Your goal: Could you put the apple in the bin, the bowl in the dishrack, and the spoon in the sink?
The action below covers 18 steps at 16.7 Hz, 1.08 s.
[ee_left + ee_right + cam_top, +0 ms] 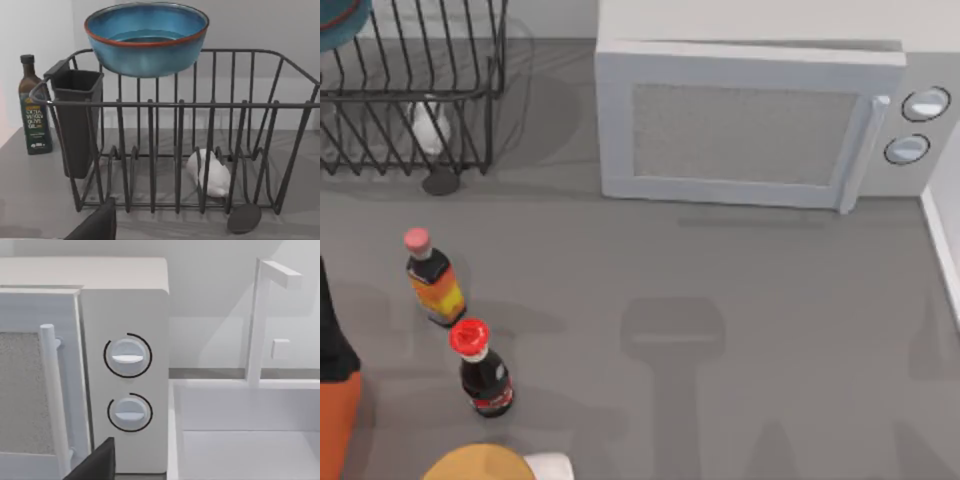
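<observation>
Above the dishrack [200, 150] hangs the bowl [146, 37], so it looks ready to go inside. I cannot tell either gripper's state.

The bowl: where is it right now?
The bowl sits at the top of the dishrack, above its bars, at the top view's far left corner.

Open counter [740, 330] mid-table, 2 bottles [433, 278] at left, microwave [750, 125] behind
</observation>
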Each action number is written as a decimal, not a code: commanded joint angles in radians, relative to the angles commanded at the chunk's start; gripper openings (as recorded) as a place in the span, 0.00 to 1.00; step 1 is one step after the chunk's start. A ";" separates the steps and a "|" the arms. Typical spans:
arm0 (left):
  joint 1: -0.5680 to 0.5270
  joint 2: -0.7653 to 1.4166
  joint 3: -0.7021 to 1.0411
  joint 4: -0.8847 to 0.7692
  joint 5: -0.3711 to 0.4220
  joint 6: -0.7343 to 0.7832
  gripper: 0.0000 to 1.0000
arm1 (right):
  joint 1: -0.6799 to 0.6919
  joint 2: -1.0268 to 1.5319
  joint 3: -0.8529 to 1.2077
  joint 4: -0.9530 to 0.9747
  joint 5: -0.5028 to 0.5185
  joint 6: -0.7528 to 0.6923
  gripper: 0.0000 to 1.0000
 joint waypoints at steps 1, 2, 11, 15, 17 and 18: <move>0.000 0.000 0.000 0.000 0.000 0.000 1.00 | 0.000 0.000 0.000 0.000 0.000 0.000 1.00; 0.000 0.000 0.000 0.000 0.000 0.000 1.00 | -0.003 0.010 0.007 -0.008 0.000 -0.010 1.00; 0.000 0.000 0.000 0.000 0.000 0.000 1.00 | -0.148 0.482 0.316 -0.342 0.000 -0.559 1.00; 0.000 0.000 0.000 0.000 0.000 0.000 1.00 | -0.244 0.800 0.521 -0.565 -0.001 -0.987 1.00; 0.000 0.000 0.000 0.000 0.000 0.000 1.00 | -0.291 0.958 0.622 -0.674 -0.001 -1.201 1.00; 0.000 0.000 0.000 0.000 0.000 0.000 1.00 | -0.313 1.034 0.670 -0.727 -0.002 -1.304 1.00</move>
